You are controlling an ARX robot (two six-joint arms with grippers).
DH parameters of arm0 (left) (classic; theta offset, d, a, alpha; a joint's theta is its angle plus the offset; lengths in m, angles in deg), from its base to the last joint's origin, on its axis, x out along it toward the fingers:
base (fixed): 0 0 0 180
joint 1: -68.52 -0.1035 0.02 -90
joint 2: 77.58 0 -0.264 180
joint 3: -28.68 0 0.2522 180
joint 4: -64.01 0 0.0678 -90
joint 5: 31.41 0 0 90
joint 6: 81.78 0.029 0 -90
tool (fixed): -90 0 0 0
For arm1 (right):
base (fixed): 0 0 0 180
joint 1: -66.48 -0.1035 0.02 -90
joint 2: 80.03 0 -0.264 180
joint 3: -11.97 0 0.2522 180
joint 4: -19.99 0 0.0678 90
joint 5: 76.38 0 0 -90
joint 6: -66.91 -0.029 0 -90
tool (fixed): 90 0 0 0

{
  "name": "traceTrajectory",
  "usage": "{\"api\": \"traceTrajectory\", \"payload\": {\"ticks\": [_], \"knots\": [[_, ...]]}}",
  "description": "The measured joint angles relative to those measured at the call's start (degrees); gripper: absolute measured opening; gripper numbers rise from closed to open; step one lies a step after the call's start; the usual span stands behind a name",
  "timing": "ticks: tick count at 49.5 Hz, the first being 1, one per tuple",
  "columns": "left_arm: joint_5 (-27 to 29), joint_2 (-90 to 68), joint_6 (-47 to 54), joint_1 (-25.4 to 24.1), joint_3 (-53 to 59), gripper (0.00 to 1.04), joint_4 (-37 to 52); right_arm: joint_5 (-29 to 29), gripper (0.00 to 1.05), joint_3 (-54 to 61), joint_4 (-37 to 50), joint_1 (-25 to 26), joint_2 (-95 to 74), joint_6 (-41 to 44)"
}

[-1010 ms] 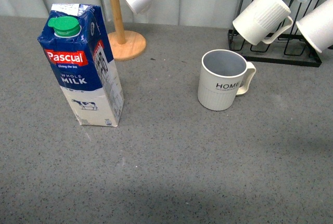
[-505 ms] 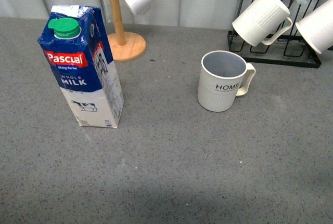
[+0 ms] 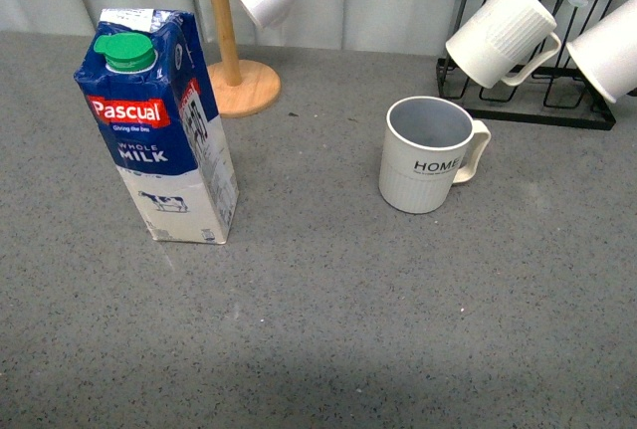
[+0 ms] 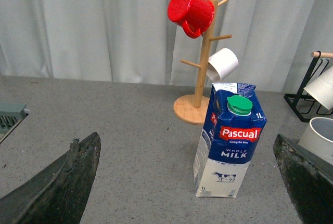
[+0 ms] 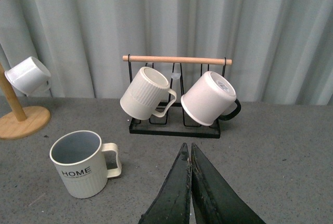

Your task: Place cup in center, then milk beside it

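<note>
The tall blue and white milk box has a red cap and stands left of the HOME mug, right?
Not quite: the front view shows the screw cap on the tall blue-and-white milk carton is green, not red. The carton does stand left of the off-white smooth HOME mug.

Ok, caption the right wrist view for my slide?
HOME cup stands upright near the mug rack; right gripper, jaws shut, empty.

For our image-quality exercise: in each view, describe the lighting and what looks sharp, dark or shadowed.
Front view: soft even light, print on the milk crisp, a dim shadow band along the near edge of the table. Left wrist view: carton sharp, the open left pincer dark and soft-edged. Right wrist view: HOME on the cup readable, the shut right pincer nearly black.
</note>
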Motion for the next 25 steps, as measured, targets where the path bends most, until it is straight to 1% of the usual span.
{"api": "traceTrajectory", "payload": {"ticks": [25], "knots": [[0.0, 0.0, 0.0, 0.0, 0.0, 0.98, 0.0, 0.0, 0.01, 0.0, -11.6, 0.0, 12.4, 0.0]]}}
